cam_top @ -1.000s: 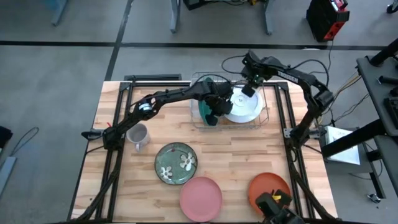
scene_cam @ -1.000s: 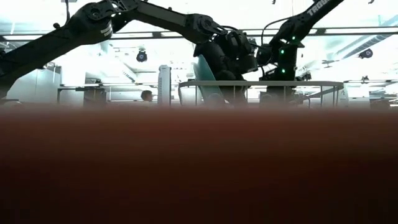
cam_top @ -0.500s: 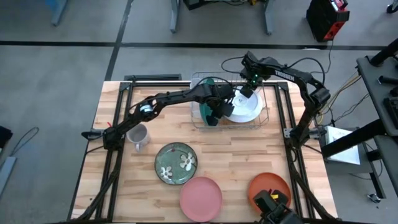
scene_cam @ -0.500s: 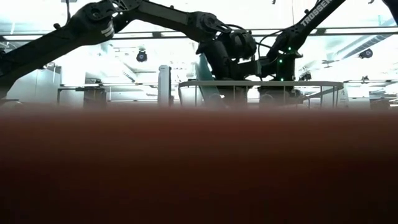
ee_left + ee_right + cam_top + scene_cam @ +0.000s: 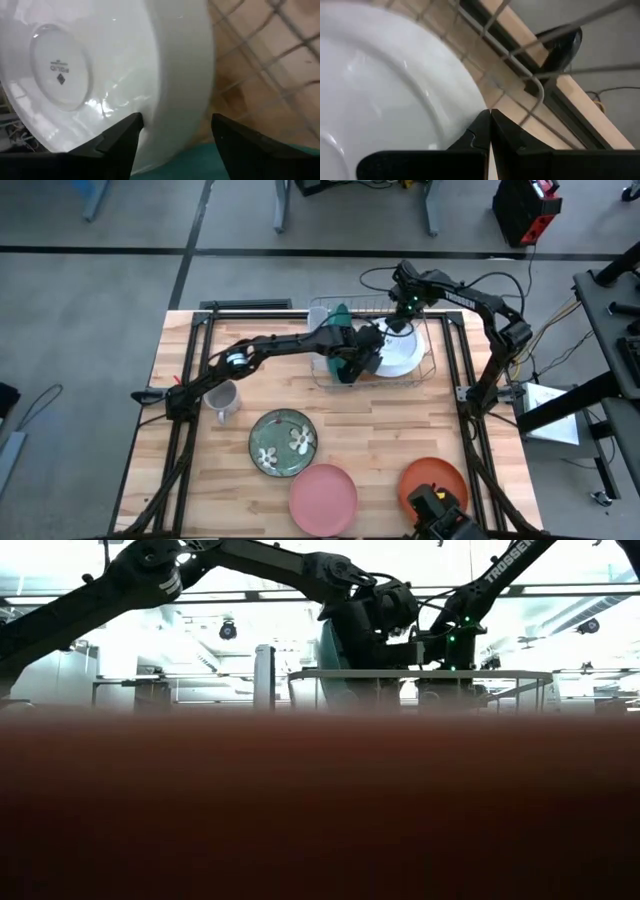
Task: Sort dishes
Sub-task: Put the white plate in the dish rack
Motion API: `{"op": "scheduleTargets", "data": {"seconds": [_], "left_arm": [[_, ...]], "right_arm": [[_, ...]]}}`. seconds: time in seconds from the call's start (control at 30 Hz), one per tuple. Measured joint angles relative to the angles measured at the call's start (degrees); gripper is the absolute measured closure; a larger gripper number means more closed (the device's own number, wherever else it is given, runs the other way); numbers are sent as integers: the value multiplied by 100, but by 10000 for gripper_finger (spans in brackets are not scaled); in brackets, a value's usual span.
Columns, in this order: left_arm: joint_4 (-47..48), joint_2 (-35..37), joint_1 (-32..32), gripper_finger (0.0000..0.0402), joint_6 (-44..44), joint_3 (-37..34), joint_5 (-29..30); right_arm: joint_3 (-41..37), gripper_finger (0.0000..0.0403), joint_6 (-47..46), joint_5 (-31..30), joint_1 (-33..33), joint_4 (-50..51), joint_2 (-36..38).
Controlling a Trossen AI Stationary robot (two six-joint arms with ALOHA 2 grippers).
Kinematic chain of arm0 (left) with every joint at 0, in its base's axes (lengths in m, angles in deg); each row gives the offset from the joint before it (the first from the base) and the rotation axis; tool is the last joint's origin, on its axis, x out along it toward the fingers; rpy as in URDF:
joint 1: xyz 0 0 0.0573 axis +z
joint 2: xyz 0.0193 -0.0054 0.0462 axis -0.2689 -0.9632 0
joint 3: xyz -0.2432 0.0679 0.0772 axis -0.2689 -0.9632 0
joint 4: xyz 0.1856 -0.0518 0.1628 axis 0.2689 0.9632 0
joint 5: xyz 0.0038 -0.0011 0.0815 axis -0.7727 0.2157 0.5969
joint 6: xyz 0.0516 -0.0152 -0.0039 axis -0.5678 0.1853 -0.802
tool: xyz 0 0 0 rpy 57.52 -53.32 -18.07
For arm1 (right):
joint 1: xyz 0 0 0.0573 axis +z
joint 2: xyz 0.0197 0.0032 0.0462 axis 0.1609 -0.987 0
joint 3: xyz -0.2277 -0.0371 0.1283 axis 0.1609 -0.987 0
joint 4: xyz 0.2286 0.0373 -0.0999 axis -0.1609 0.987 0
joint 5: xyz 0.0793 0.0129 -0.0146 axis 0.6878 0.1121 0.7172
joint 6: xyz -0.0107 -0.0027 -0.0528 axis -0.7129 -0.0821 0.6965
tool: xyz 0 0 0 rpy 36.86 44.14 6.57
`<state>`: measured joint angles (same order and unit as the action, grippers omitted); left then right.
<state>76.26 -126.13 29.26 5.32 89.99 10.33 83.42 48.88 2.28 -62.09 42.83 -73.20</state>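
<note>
1. White bowl [image 5: 398, 352] stands tilted in the wire dish rack [image 5: 425, 370] at the bench's far edge.
2. Right gripper [image 5: 490, 131] pinches its rim; maintain that grip.
3. Left gripper [image 5: 175, 135] straddles the rim, jaws apart; close squarely before lifting.

Low camera: bottom half of my view blocked by a blurred red-brown mass. Above it, wire rack [image 5: 420, 680] outline against bright room. Both arms reach in over the rack; teal plate [image 5: 327, 655] stands on edge there, beside the dark wrists.

Bright backlit glare in low view, blurred red-brown foreground below.
</note>
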Motion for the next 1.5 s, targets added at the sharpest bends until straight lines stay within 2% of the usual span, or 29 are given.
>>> {"op": "scheduleTargets", "data": {"seconds": [0.43,0.6,0.83,0.97,1.0,1.03,1.13,1.2,1.3,1.37,1.5], "left_arm": [[-280,-345,-88,177,229,13,720],[-216,-370,-115,177,502,131,1733],[-193,-182,-85,177,1045,111,1719],[-150,-177,-71,177,1251,106,1605],[-149,-172,-65,177,1349,80,1584],[-225,-175,-62,178,1467,67,1597],[-533,-246,-17,178,1844,72,1690],[-563,-263,-15,178,1986,79,1721],[-554,-277,-12,178,2004,78,1706],[-544,-277,-12,178,1991,78,1692],[-485,-277,-3,178,1988,78,1558]], "right_arm": [[4,403,-284,495,-135,5,0],[4,403,-188,1024,-181,32,16],[-7,403,-122,1258,-201,15,174],[1,403,-126,2060,-242,49,442],[4,403,-135,2347,-242,91,509],[-9,402,-183,2898,-240,252,579],[-26,402,-167,3822,-164,336,700],[-23,402,-173,4128,-214,488,849],[-4,402,-159,3566,-142,490,1085],[-1,402,-250,2802,-119,386,1270],[165,402,-300,884,-178,359,1496]]}}
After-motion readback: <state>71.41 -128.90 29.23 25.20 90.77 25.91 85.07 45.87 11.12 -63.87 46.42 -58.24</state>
